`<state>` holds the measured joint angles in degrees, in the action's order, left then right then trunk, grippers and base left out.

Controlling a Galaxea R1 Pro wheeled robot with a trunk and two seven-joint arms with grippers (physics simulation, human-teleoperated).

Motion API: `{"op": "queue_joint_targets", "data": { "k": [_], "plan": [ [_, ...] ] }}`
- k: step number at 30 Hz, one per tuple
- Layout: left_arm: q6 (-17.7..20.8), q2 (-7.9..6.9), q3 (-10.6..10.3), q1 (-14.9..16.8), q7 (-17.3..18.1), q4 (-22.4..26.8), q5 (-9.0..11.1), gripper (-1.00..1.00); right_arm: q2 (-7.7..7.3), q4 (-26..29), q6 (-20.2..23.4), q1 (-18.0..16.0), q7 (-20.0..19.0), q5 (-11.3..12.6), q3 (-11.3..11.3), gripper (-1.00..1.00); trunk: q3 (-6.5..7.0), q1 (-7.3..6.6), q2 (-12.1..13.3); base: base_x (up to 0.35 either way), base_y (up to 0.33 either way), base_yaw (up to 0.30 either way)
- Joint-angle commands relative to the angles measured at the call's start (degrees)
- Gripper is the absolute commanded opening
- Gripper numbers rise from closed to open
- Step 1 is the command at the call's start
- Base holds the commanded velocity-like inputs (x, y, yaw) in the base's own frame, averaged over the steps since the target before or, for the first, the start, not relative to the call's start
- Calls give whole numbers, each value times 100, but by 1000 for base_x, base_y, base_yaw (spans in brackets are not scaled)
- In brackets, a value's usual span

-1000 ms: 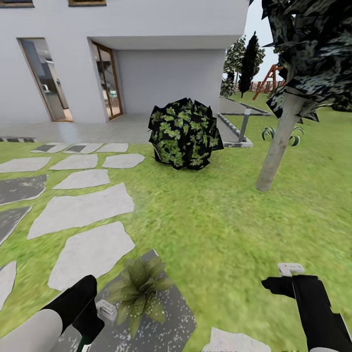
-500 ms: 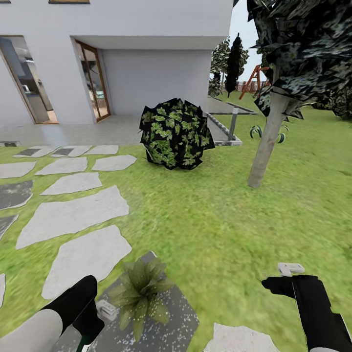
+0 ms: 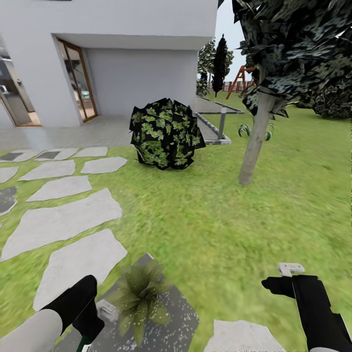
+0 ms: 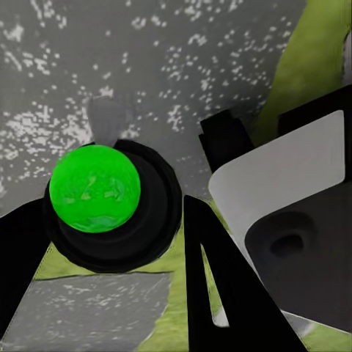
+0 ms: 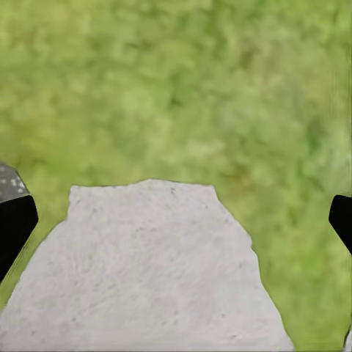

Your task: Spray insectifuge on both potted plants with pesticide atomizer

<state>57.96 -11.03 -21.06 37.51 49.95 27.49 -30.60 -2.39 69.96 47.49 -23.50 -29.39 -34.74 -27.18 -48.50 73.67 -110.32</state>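
The left gripper [image 3: 93, 320] is clamped on the pesticide atomizer [image 3: 106, 310], just beside the speckled potted plant [image 3: 139, 296] on a grey paving stone [image 3: 181, 318]. The right gripper [image 3: 281, 286] hangs wide apart over a pale stepping stone.

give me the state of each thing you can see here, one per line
potted plant: upright on a dark stone, leaves dotted with whitish specks
left gripper: closed around a green-topped black object, with a white part beside it
right gripper: empty, fingers apart over a pale stepping stone
round bush: standing on the lawn
glass door: cannot tell if it is open
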Motion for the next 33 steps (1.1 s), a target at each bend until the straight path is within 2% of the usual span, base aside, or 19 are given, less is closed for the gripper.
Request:
{"op": "queue_joint_targets", "data": {
  "k": [1, 8, 14, 18, 25, 33],
  "plan": [
    [5, -3, -21, 1, 59, 11, -55, -100, 2, 9, 14, -5, -58, -59, -7, 100, -6, -1, -3, 0, 302, -132],
    [5, -5, -20, 1, 59, 11, -56, -100, 2, 10, 14, -5, -58, -60, -7, 100, -6, -1, -3, 0, 282, -262],
    [3, -4, -62, 1, 63, 11, -58, -100, 2, 10, 14, -5, -58, -60, -7, 100, -6, -1, -3, 0, 28, -251],
    [-1, -5, -73, -33, 60, 11, -60, -100, 2, 10, 14, -5, -58, -59, -7, 100, -6, -1, -3, 0, 1, -36],
    [-4, 12, -83, -321, 59, 11, -60, -100, 2, 11, 14, -5, -58, -60, -7, 100, -6, -1, -3, 0, 0, -1],
    [-4, 3, -35, -341, 55, 11, -60, -100, 2, 13, 14, -5, -58, -61, -7, 100, -6, -1, -3, 0, 11, -27]
  ]
}}
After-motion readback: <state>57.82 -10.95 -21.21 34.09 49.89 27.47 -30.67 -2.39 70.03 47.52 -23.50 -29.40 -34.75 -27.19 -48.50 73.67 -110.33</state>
